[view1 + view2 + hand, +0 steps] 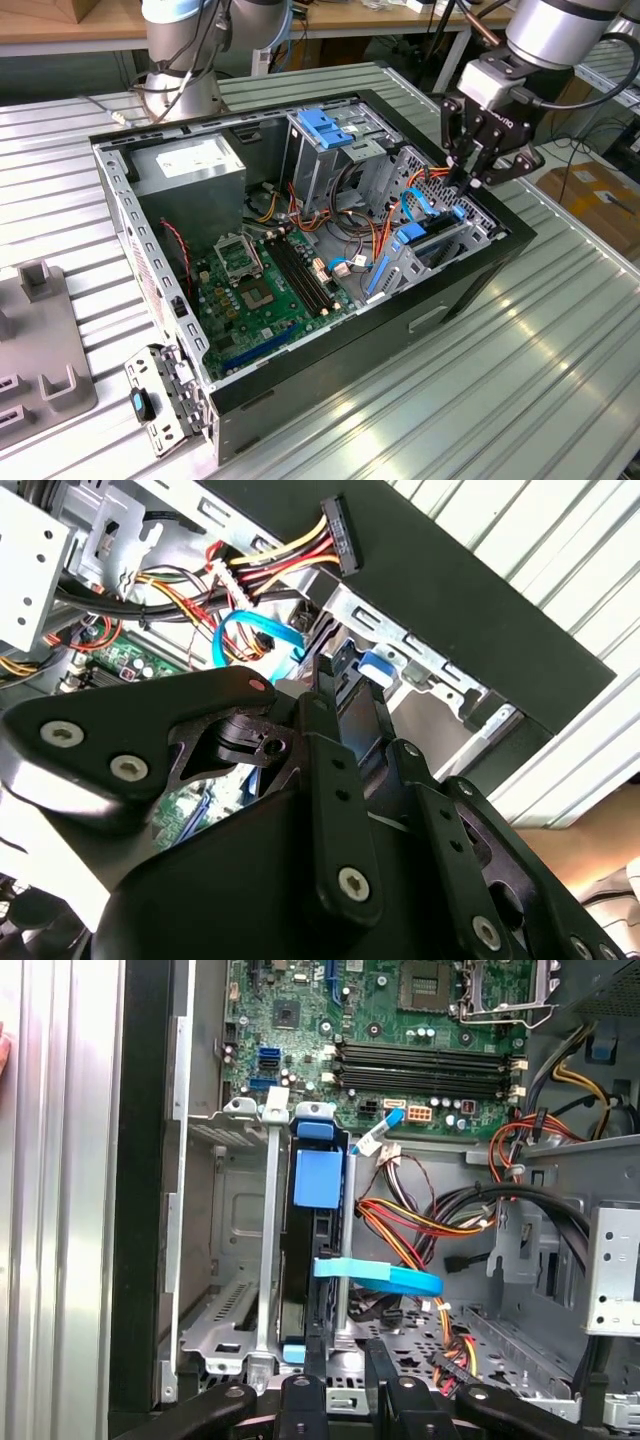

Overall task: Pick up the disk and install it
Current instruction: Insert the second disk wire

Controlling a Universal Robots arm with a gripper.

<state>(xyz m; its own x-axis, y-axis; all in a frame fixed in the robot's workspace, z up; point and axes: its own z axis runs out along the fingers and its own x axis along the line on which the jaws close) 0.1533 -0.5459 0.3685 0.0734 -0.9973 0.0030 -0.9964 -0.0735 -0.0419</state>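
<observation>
The disk [430, 243] stands on edge in the drive bay at the front corner of the open computer case [330, 350], on the exterior view's right. Its light-blue side frame [320, 1175] shows along the exposed edge, and also in the second wrist view [375, 665]. My gripper [472, 178] hangs just above the bay's upper end, over the disk. In the first wrist view the gripper [345, 1385] lines up with the disk's near end, and in the second wrist view the gripper [365, 725] points at the blue frame.
A blue data cable [385, 1278] and bundled power wires [420, 1225] lie beside the bay. The motherboard [265, 285], grey power supply box [190, 165] and tall metal cage with its blue latch [325, 125] fill the case. A grey fixture [40, 340] sits on the exterior view's left.
</observation>
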